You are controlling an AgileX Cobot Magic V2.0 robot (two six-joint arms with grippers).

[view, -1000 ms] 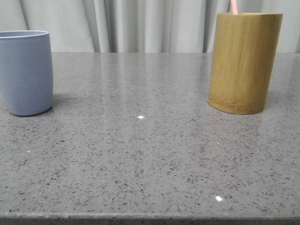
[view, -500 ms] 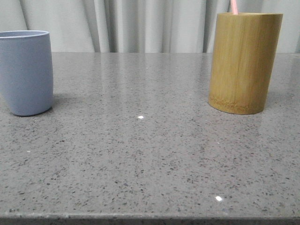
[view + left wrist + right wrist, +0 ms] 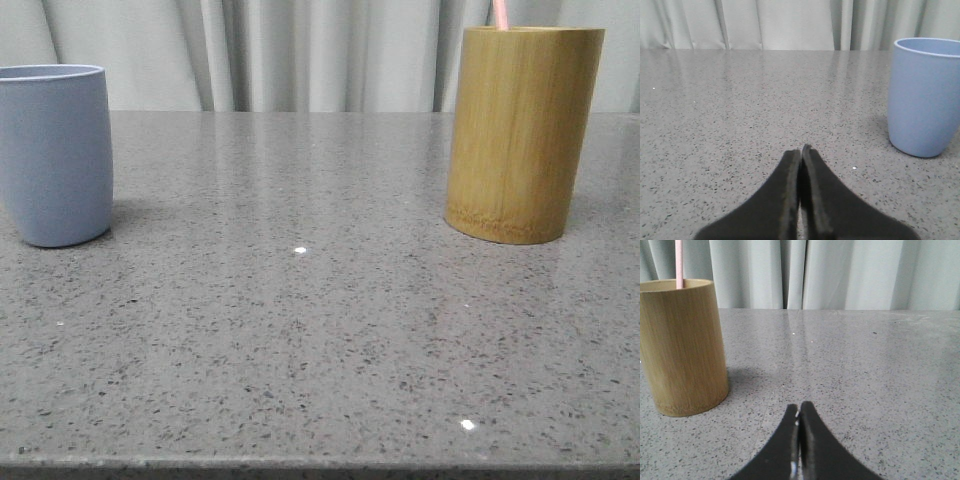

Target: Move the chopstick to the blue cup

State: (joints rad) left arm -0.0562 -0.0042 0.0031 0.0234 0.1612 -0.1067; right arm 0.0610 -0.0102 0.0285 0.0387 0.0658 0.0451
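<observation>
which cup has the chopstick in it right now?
The bamboo holder, front-view right: the chopstick sticks up above its rim. The shorter blue cup at left shows none.

We see a tan bamboo holder (image 3: pixel 522 135) standing upright on the grey speckled worktop (image 3: pixel 300 330) (glossy, with small glints), pale curtains (image 3: pixel 300 55) hanging behind.

Left end effector (image 3: pixel 801 150) & right end effector (image 3: pixel 799 407): fingers together, apparently low.
</observation>
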